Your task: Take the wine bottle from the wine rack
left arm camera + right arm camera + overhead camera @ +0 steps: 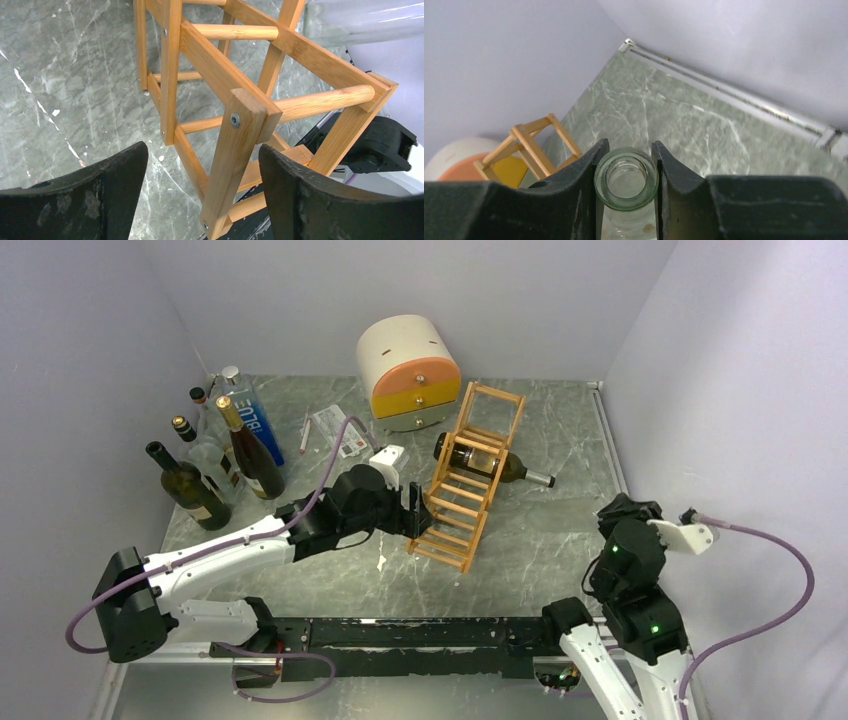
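- The left fingers point(100, 195) stand apart on either side of a corner post of the wine rack point(220, 80), with a gap showing on both sides. My guess is they are placed to pinch that post and steady the frame.
- The right fingers point(574, 200) are closed on the open mouth of a clear glass bottle point(626, 206). Holding it just under the lip should keep it from slipping down.
- The rack lies aslant on the marbled surface point(540, 540), and the left arm is at its near end.
- The wine bottle point(512, 470), made of dark glass, rests crosswise in an upper tier. Its neck pokes out on the right arm's side, which offers a natural grasp point.
- The right arm is well apart from the rack, so the removal is not yet done.
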`<state>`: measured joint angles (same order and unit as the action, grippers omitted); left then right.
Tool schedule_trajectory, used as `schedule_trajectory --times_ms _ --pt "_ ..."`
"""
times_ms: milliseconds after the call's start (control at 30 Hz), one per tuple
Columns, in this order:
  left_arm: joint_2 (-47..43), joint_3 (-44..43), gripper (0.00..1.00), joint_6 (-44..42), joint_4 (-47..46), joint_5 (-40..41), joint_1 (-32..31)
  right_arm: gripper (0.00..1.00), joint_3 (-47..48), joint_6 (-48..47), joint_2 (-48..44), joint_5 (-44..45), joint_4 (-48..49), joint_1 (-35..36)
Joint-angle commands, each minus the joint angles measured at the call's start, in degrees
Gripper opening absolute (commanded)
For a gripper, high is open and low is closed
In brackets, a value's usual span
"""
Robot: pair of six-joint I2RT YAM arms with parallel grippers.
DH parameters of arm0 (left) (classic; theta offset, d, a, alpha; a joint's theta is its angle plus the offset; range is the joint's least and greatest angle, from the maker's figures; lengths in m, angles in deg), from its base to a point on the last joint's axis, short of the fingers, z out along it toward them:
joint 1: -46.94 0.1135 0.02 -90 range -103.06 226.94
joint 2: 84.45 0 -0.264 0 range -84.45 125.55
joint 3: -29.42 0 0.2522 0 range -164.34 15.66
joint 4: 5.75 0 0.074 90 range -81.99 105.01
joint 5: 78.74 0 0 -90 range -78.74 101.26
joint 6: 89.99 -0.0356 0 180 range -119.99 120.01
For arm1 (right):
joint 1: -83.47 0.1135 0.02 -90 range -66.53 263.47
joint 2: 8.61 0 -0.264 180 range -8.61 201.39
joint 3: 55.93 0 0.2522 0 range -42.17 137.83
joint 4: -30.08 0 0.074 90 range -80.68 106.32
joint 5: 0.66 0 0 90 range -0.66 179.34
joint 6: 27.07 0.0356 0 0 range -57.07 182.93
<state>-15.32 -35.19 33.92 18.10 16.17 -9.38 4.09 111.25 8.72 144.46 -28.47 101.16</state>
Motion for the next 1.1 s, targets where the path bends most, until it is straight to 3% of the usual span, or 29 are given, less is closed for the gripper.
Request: schedule_trajectory --times_ms 0,167,400,633,833,933,1067 --pt "-1.72 -1.80 0.89 -0.38 2.07 -0.46 0.24 0.00 4.19 -26.08 1.36 -7.78 19.60 0.15" --pt "-5.44 -2.33 1.00 -1.90 3.90 -0.31 0.24 0.00 10.66 -36.27 8.11 -17.30 25.20 0.23" --pt "-10.31 -5.58 1.00 -4.26 10.28 1.01 0.22 0.00 25.71 -41.71 22.20 -30.40 28.14 0.02" --pt "-15.05 -9.86 1.00 -4.81 19.38 4.57 0.32 0.00 43.96 -41.24 37.85 -48.07 27.26 0.05" --pt "-14.42 -19.45 0.99 -7.02 24.62 5.52 0.70 0.00 58.52 -35.80 53.09 -66.19 24.38 0.53" --pt "-11.86 -25.10 0.99 -8.85 26.19 4.84 2.07 0.00 60.68 -34.09 57.74 -69.19 26.36 5.30" --pt "-8.57 -31.27 0.99 -12.05 26.37 3.94 4.35 0.00 65.12 -36.31 64.66 -64.53 25.03 18.40"
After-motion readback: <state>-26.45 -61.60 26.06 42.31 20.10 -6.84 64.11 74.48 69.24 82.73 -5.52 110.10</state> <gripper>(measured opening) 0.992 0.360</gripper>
